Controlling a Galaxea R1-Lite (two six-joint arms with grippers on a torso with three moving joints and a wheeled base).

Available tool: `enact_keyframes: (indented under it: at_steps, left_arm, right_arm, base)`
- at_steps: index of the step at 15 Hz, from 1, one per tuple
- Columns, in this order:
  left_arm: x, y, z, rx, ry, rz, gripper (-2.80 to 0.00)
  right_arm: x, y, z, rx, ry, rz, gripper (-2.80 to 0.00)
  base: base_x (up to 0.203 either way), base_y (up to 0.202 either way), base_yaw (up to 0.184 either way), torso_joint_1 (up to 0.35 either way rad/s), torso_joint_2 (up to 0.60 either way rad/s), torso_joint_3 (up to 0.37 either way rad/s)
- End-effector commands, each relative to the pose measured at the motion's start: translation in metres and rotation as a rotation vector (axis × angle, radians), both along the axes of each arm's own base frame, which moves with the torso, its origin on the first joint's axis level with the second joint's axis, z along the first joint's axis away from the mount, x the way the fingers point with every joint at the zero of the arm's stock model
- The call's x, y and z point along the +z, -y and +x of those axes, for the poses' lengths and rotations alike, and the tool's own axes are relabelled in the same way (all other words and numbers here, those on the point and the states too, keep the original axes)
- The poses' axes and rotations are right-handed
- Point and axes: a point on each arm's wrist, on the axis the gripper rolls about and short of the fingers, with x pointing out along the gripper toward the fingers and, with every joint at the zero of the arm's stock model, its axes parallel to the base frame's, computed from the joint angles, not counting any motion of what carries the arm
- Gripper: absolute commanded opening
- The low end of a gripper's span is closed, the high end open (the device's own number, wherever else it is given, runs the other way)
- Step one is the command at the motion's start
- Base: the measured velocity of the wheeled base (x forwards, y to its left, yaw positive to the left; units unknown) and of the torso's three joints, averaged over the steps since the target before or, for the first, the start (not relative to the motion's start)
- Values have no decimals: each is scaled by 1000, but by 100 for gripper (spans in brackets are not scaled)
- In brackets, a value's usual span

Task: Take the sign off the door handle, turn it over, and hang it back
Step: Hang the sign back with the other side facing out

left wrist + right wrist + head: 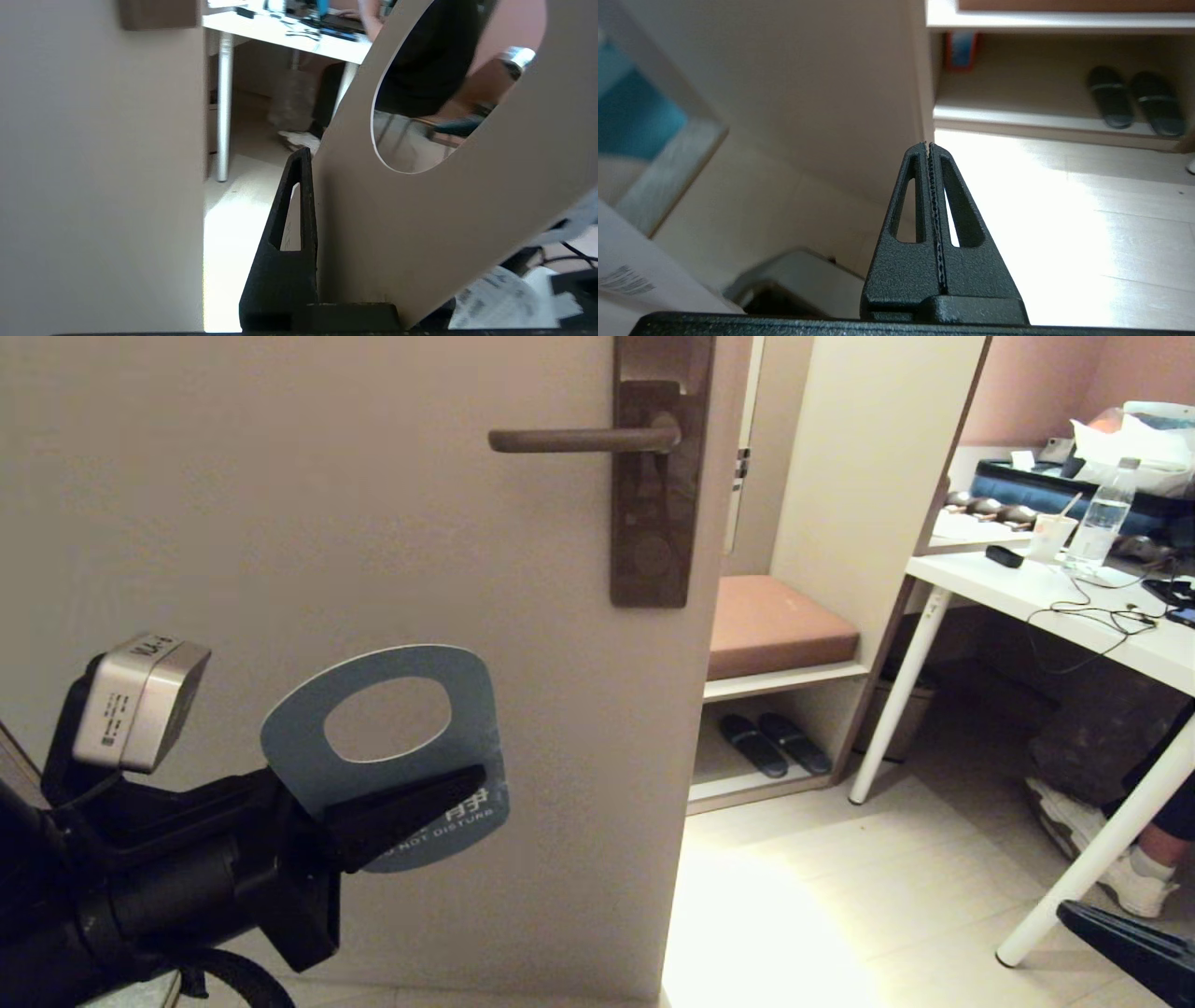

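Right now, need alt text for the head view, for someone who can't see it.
The left tool holds the sign by its lower end, grey-blue printed face to the camera, in front of a beige door. The door handle above it is bare. Through the open doorway sit a shoe shelf and a white desk.

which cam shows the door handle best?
Head view: the whole door handle and backplate show, bare, with the sign below in the left gripper. Left wrist catches only a backplate corner; right wrist shows none.
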Motion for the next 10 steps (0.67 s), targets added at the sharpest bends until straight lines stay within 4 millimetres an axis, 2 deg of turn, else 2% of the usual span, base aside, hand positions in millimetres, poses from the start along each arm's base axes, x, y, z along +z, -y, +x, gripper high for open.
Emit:
enact_keyframes:
  at_steps: [1, 3, 7, 10]
  left_arm:
    - [1, -5, 2, 25, 6, -4, -280]
    - [1, -7, 1, 36, 10, -4, -280]
    - [-2, -8, 0, 36, 12, 6, -280]
    - [-1, -8, -1, 36, 15, 6, -280]
  right_arm:
    - [-9, 4, -19, -49, 58, 0, -280]
    - [-29, 7, -25, -148, 37, -97, -280]
    - [-36, 11, -35, -294, 77, -140, -280]
    - [-46, 15, -56, -372, 110, -144, -280]
  base:
    - [0, 0, 0, 0, 0, 0]
    - [0, 0, 0, 0, 0, 0]
    - [0, 0, 0, 0, 0, 0]
    - [0, 0, 0, 0, 0, 0]
